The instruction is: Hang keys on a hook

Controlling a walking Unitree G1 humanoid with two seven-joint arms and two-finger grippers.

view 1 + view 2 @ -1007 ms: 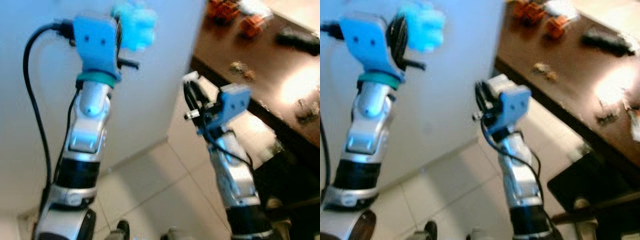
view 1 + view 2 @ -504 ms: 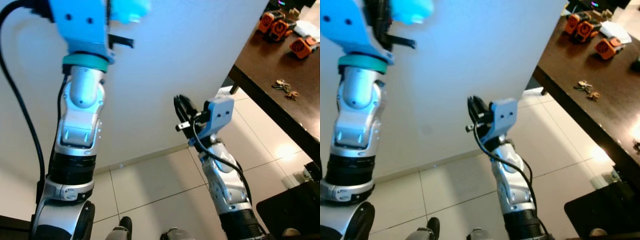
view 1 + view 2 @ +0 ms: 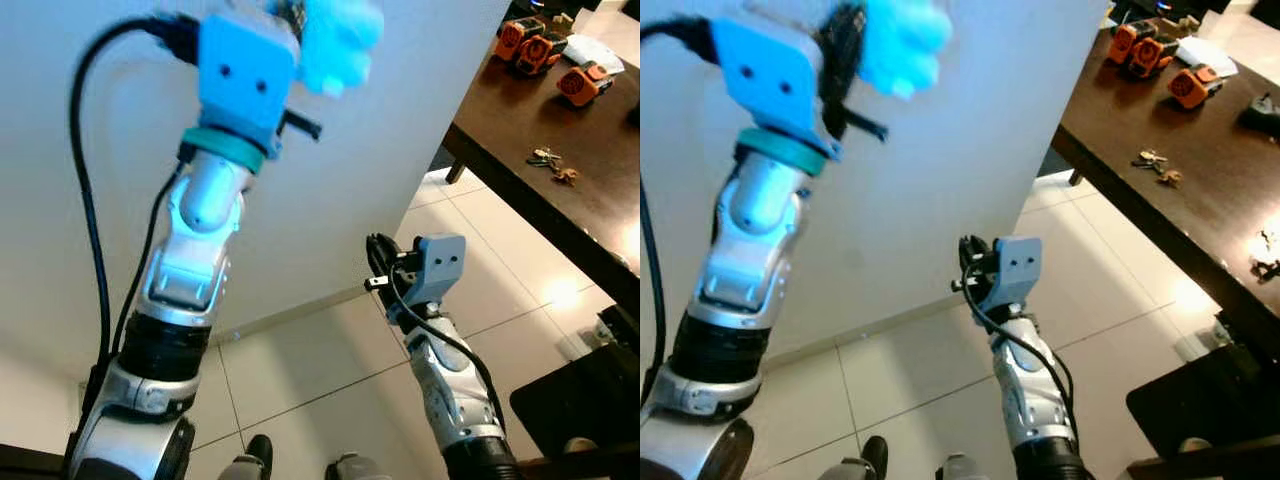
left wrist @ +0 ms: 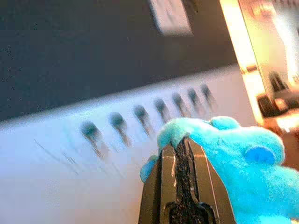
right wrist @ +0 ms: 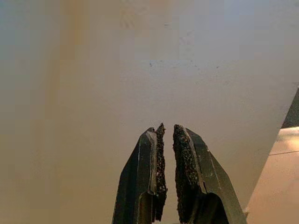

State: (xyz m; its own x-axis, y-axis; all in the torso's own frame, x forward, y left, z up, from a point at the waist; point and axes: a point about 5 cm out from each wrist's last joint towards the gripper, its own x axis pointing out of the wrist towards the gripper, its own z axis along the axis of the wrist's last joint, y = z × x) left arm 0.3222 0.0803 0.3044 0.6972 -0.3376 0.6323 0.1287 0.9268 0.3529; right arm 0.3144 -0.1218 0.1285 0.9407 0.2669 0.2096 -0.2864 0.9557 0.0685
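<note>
My left gripper (image 4: 181,140) is raised high and shut on a fluffy light-blue plush keychain toy (image 3: 340,45); any keys on it are hidden. In the left wrist view the toy (image 4: 233,158) sits beside the fingers, facing a blurred row of several dark hooks (image 4: 140,114) on a white rail (image 4: 56,163). My right gripper (image 3: 377,252) hangs lower by the white wall, fingers together with only a thin slit and nothing between them (image 5: 167,127).
A dark brown table (image 3: 600,225) runs along the right, carrying a loose bunch of keys (image 3: 550,163) and orange objects (image 3: 540,45). The white wall (image 3: 420,110) stands close ahead. Beige tiled floor (image 3: 300,370) lies below, with a black object (image 3: 585,405) at lower right.
The head view has swung and steadied. My left arm now leans further right, still holding the plush. My right gripper sits a little lower.
</note>
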